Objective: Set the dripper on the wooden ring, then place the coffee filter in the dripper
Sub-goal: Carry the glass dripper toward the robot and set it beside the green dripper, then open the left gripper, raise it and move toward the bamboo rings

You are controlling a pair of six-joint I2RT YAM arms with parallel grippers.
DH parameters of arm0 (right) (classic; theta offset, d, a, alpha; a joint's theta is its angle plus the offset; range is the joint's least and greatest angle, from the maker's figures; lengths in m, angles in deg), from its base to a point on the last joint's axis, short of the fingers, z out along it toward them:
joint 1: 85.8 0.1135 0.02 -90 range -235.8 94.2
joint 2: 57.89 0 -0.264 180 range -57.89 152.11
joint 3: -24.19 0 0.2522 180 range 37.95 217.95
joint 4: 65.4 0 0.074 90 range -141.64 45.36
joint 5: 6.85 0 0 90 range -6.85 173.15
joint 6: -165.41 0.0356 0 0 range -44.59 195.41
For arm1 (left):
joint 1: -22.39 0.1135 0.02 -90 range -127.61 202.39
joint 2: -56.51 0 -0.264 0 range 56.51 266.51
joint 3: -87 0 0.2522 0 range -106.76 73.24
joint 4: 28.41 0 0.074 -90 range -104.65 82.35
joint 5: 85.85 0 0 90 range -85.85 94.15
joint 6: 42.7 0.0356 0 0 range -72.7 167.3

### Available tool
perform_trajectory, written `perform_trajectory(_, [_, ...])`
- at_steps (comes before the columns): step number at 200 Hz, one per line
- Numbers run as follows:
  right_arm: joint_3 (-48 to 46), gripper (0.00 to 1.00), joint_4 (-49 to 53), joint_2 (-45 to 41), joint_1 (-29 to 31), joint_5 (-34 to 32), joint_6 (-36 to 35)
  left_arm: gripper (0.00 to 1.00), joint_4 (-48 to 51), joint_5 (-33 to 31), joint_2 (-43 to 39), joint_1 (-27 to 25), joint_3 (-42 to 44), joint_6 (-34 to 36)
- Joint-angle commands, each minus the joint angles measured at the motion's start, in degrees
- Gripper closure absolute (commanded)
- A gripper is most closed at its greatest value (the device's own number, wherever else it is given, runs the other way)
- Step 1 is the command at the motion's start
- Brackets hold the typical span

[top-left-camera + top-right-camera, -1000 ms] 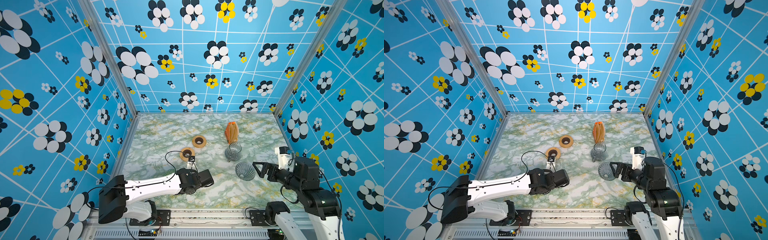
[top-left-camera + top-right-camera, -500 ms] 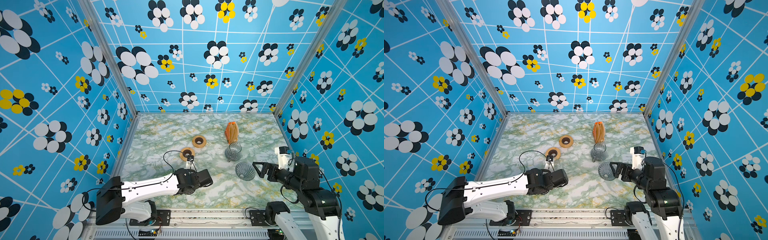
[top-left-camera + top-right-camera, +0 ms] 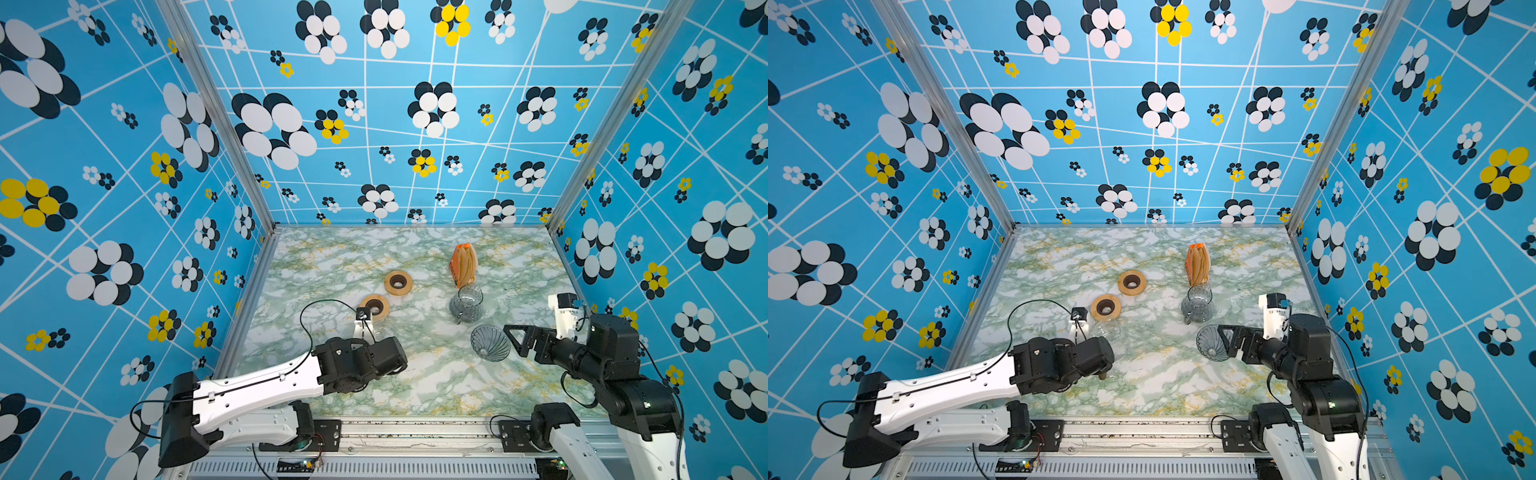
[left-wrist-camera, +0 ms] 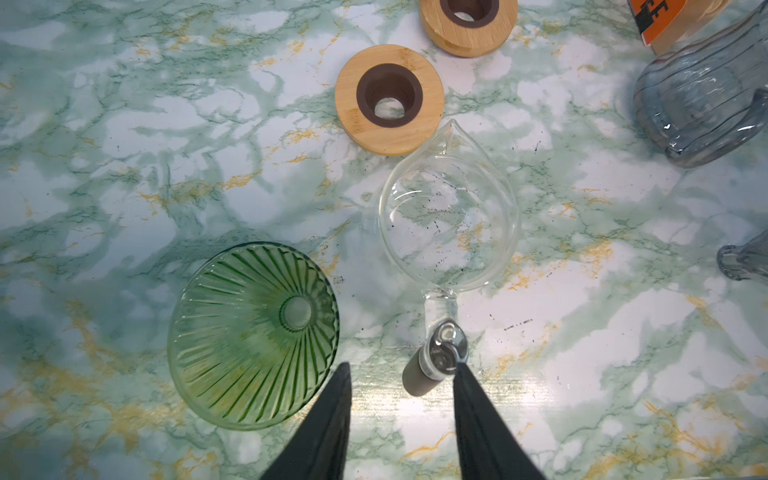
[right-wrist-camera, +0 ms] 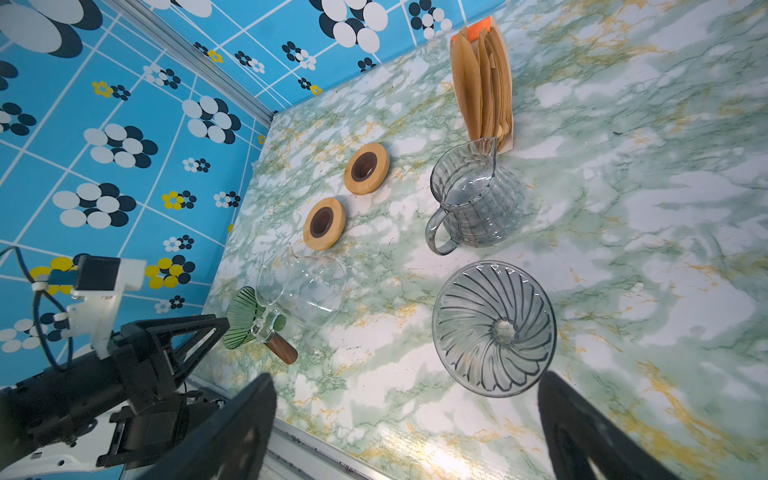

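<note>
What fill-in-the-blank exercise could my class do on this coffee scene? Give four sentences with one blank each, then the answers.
1. The number of wooden rings lying flat on the table is ___.
2. The ribbed dripper beside the clear glass carafe is ___ in colour.
3. The right gripper, facing the grey dripper, has its jaws ___.
4. The carafe's handle is made of ___.

Missing words: two; green; open; wood.

Left claw (image 4: 401, 370) parted well above the wooden handle (image 4: 419, 380) of a glass jug (image 4: 449, 216); green dripper (image 4: 253, 332) just beside one finger.
</note>
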Motion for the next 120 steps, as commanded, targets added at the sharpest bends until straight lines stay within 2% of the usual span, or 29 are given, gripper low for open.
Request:
perform_trajectory(1, [0.31,0.01,-1.03,-0.56,0.52,2.03,0.00,0.58,7.02,-0.03,-3.27,0.73,-1.04,-2.46])
perform_trajectory(25, [0.24,0.01,-1.33,-0.30,0.52,2.81,0.09,0.52,8.14,2.68,-8.08,4.89,0.74,-0.47])
perform_trajectory(66, [-0.66,0.01,-1.86,-0.30,0.52,3.25,0.14,0.50,0.97,17.23,-14.93,21.68,3.37,13.32])
perform_trajectory(93, [-0.90,0.01,-1.85,-0.54,0.52,2.99,0.32,0.49,-2.44,30.04,-13.83,34.74,3.23,22.26])
perform_trajectory(120, [-1.05,0.01,-1.94,-0.47,0.48,3.09,0.31,0.48,-4.79,38.36,-8.82,43.09,1.23,29.43])
